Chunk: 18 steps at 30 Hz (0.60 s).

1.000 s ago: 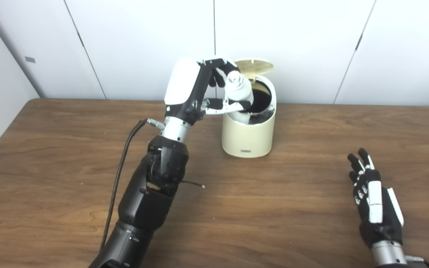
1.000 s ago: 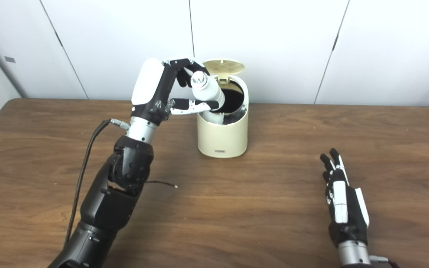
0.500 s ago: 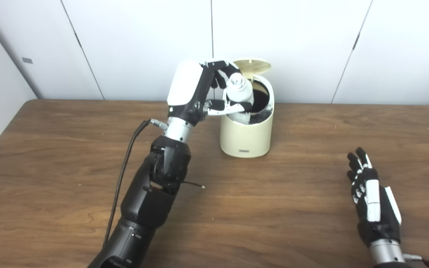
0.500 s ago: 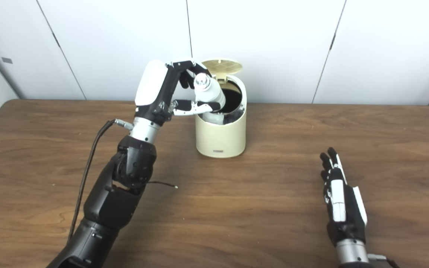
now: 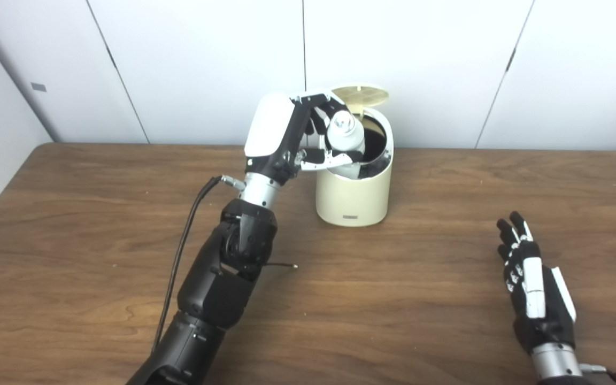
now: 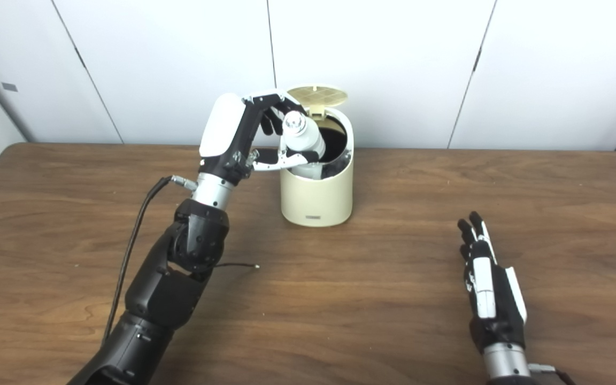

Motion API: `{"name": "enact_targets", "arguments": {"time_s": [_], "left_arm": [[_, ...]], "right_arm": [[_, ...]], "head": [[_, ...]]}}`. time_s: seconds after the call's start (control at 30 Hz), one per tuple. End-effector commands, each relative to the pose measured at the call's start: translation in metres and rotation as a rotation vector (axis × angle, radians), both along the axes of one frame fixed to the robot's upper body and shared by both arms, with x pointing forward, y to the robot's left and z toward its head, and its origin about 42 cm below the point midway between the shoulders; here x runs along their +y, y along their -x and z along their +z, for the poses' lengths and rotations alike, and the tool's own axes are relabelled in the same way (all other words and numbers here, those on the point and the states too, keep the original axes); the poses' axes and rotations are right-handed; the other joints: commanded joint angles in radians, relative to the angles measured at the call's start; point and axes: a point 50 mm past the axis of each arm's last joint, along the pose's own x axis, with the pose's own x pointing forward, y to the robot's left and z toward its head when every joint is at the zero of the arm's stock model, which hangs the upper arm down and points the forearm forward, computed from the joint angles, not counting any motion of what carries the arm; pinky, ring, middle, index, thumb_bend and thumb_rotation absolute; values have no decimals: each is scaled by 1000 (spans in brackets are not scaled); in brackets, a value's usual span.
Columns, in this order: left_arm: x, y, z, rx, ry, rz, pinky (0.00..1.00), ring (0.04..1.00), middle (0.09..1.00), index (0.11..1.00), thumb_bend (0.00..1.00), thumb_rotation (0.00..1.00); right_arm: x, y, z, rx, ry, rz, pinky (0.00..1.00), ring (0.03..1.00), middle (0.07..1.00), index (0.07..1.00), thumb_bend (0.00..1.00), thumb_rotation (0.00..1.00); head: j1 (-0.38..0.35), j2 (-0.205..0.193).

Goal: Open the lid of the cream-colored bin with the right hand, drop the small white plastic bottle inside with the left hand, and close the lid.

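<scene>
The cream-colored bin [image 5: 353, 195] stands at the back middle of the table, its round lid [image 5: 361, 95] tipped up behind the dark opening. My left hand [image 5: 292, 136] is raised at the bin's left rim and is shut on the small white plastic bottle [image 5: 344, 138]. The bottle is tilted, cap toward me, with its lower end dipping inside the bin's mouth. My right hand [image 5: 532, 283] is held above the front right of the table, open, fingers straight and holding nothing.
A black cable [image 5: 185, 256] runs along my left forearm down to the wooden table [image 5: 420, 299]. White wall panels [image 5: 447, 64] stand close behind the bin and the table's far edge.
My left hand with the bottle has shifted slightly right and lower, so the bottle sits deeper in the bin's mouth. The right hand has stayed put. The camera shifted a little.
</scene>
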Motion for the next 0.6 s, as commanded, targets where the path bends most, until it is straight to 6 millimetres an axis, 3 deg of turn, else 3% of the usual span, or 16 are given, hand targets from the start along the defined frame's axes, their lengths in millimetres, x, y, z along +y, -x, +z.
{"name": "enact_targets", "arguments": {"time_s": [0.0,0.1,0.13,0.17,0.2,0.37,0.57], "left_arm": [[-4,-2,24,-58,-9,-17,311,375,501,527,500,0],[-4,-1,25,-54,-34,-14,322,385,468,510,520,0],[-4,-1,26,-55,-42,-16,332,393,504,538,755,24],[-5,0,27,-55,-48,-17,338,396,524,556,901,51],[-5,-1,27,-54,-52,-17,340,397,531,562,950,60],[-7,-3,27,-40,-72,-37,371,432,568,567,1000,164],[-6,-1,28,-35,-71,-43,384,451,576,554,1000,155]], "right_arm": [[5,-1,-4,23,1,40,1000,1000,956,1000,653,1000],[4,-2,-4,24,6,38,1000,1000,954,1000,657,1000],[3,-2,-4,25,1,35,1000,1000,953,1000,651,1000],[3,-2,-5,26,-3,33,1000,1000,952,1000,647,1000],[2,-2,-5,29,-6,30,1000,1000,952,1000,646,1000],[1,-5,-3,29,-27,23,1000,1000,951,1000,630,1000],[-1,-4,-3,31,-28,20,1000,1000,948,1000,621,1000]], "head": [[1,1],[1,4],[1,5],[1,5],[2,3],[0,1],[3,1]]}}
